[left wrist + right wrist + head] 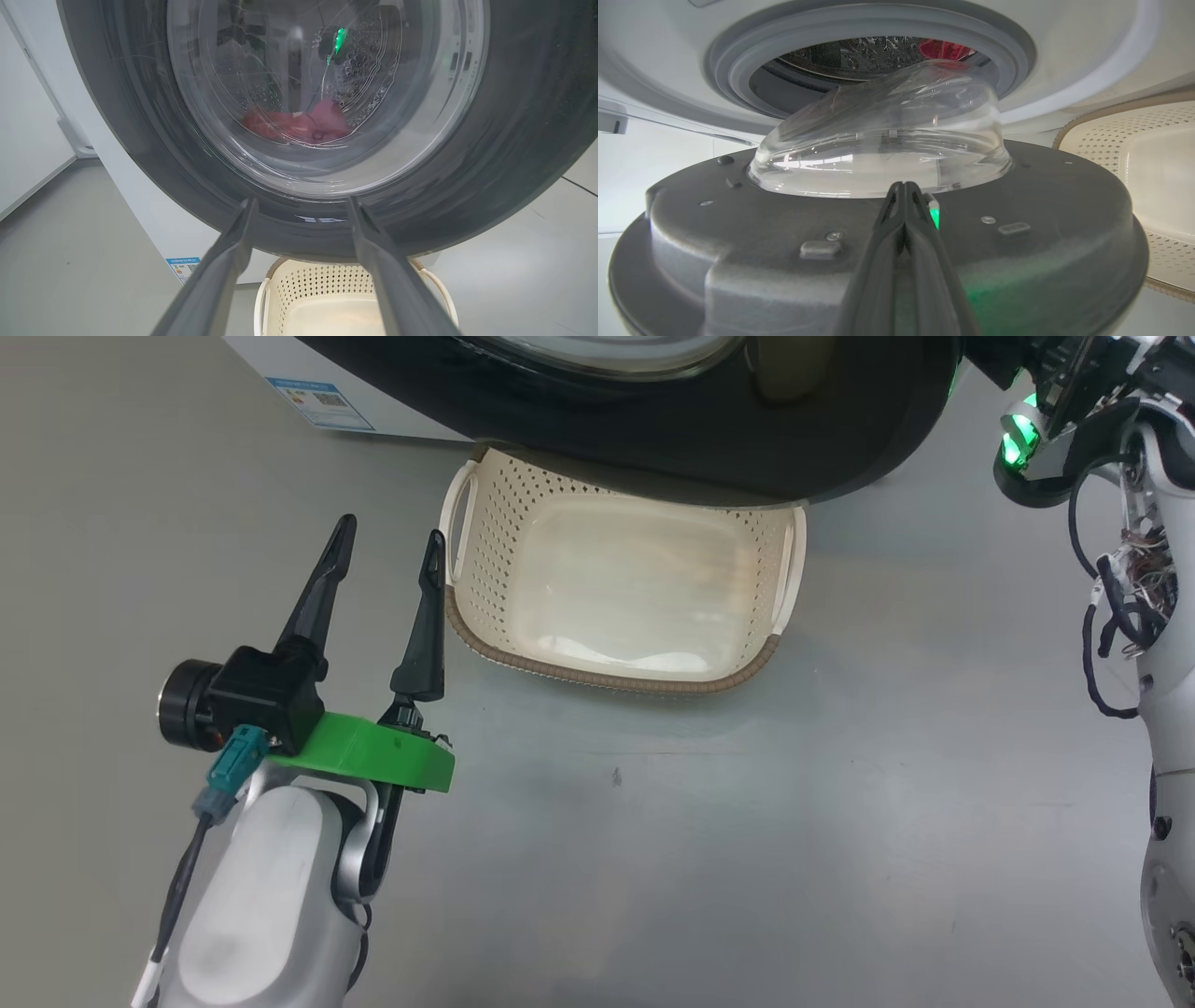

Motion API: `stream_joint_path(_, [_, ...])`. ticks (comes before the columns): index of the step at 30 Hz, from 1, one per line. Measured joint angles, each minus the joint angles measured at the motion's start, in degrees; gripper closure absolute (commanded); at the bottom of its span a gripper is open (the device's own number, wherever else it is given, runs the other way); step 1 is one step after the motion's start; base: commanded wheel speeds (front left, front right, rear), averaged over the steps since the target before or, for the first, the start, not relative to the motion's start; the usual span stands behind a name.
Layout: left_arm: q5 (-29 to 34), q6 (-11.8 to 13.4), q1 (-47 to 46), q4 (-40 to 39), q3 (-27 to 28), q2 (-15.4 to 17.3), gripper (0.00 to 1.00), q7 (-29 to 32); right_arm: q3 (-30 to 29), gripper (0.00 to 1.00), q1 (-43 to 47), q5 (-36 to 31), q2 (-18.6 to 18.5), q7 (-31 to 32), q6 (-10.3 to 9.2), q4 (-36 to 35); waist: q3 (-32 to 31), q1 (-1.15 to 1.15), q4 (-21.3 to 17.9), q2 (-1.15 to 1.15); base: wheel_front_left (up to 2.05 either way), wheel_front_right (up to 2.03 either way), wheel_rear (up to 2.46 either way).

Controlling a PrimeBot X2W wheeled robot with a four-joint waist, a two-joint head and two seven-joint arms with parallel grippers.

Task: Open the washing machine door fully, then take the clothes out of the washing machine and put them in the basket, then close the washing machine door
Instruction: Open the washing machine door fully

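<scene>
The door [738, 242] is swung open, and its inside face is right in front of the right gripper [904, 186]. That gripper's two fingers are pressed together with nothing between them, and their tips are close by the foot of the glass bowl, though I cannot tell if they touch it. Past those tips the red clothes [945, 49] lie in the drum of the washer [1064, 56]. The left gripper [392, 530] has its fingers spread wide and holds nothing, and the basket [607, 679] sits on the floor just beside its fingertips, its far end under the door.
</scene>
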Motion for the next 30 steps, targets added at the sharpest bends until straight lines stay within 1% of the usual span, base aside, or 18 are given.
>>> stream_joint_path(4, [0.4,0.0,0.9,0.7,-0.1,0.0,0.00,0.0,0.4,1.00,1.8,0.0,0.3,0.6,1.07,0.0,-1.2,0.00,-0.2,0.00,0.00,0.00,0.00])
stream_joint_path(8, [0.4,0.0,1.6,1.5,-0.2,0.0,0.00,0.0,1.0,1.00,3.8,0.4,0.5,1.7,1.77,-0.2,-2.4,0.00,-0.2,0.00,0.00,0.00,0.00])
stream_joint_path(13, [0.6,0.0,2.3,1.9,-0.1,0.0,0.00,0.0,1.9,1.00,6.6,0.6,1.7,2.4,2.42,-0.8,-4.2,0.00,-0.2,0.00,0.00,0.00,0.00])
stream_joint_path(18, [0.8,0.0,2.9,2.0,-0.1,0.0,0.00,0.0,3.4,1.00,9.6,0.6,3.0,3.2,2.91,-1.6,-5.9,0.00,0.0,0.00,0.00,0.00,0.00])
stream_joint_path(30, [0.7,0.0,5.9,3.2,-0.7,0.1,0.00,0.0,5.2,1.00,16.2,1.0,5.1,3.6,3.13,-3.0,-10.1,0.00,1.1,0.00,0.00,0.00,0.00])
